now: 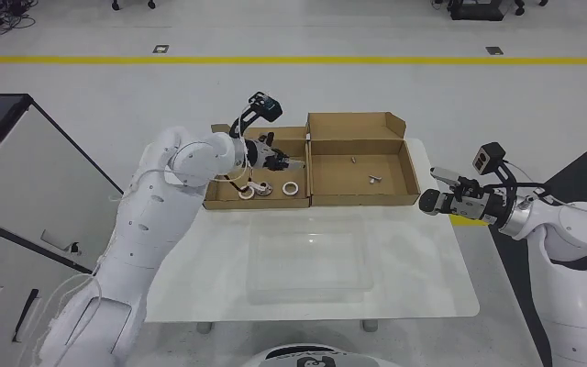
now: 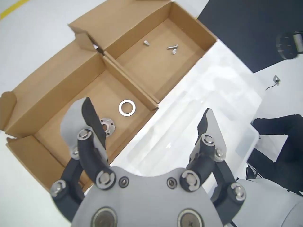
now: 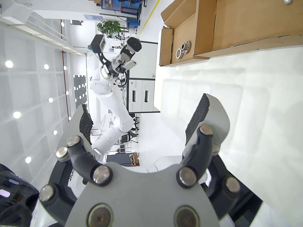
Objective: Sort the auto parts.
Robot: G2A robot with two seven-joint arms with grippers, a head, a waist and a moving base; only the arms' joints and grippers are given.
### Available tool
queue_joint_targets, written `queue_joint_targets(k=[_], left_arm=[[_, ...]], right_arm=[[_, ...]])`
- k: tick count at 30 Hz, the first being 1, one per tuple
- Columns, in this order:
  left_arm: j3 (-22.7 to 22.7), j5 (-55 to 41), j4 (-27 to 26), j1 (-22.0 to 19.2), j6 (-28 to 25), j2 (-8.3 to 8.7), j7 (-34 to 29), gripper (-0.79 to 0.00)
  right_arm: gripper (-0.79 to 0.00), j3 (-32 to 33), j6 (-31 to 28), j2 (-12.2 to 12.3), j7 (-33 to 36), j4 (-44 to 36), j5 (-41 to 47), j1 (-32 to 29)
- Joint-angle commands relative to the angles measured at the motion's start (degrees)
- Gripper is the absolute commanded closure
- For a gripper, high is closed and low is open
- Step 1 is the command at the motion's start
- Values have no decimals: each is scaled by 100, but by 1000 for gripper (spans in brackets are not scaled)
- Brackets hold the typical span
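Two open cardboard boxes stand side by side at the back of the table. The left box (image 1: 220, 194) holds a flat washer (image 2: 127, 107), a round flange (image 2: 107, 126) and another ring (image 1: 246, 193). The right box (image 1: 404, 151) holds small bolts (image 2: 172, 48). My left gripper (image 1: 286, 163) hangs open and empty above the left box, over the flange and washer. My right gripper (image 1: 429, 201) is open and empty at the table's right edge, just to the right of the right box. From the right wrist I see the flange (image 3: 185, 46) and a bolt (image 3: 287, 0).
A clear plastic tray (image 1: 312, 266) lies in the middle of the white table (image 1: 440, 275), in front of the boxes. The box flaps (image 1: 353, 121) stand up along the far side. A grey panel (image 1: 46, 183) stands left of the table.
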Motion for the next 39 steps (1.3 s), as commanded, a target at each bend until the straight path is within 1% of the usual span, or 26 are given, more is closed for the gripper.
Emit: queue_joint_targets(k=[1,6,10,16,19,39], left_arm=[[-248,-133,-488,308,-201,63,51,-785],[-851,-453,-1371,989,-605,201,269,-785],[-1291,-833,-1906,1516,-1003,295,422,-785],[-1931,-1334,-2343,2164,-1532,421,545,-785],[-2119,-1571,-2478,2393,-1787,473,529,-785],[-2143,-1613,-2487,2422,-1841,484,509,-785]], right_arm=[[-785,0,0,0,0,0,0,0],[-785,0,0,0,0,0,0,0],[-785,0,0,0,0,0,0,0],[-785,0,0,0,0,0,0,0],[-785,0,0,0,0,0,0,0],[-785,0,0,0,0,0,0,0]])
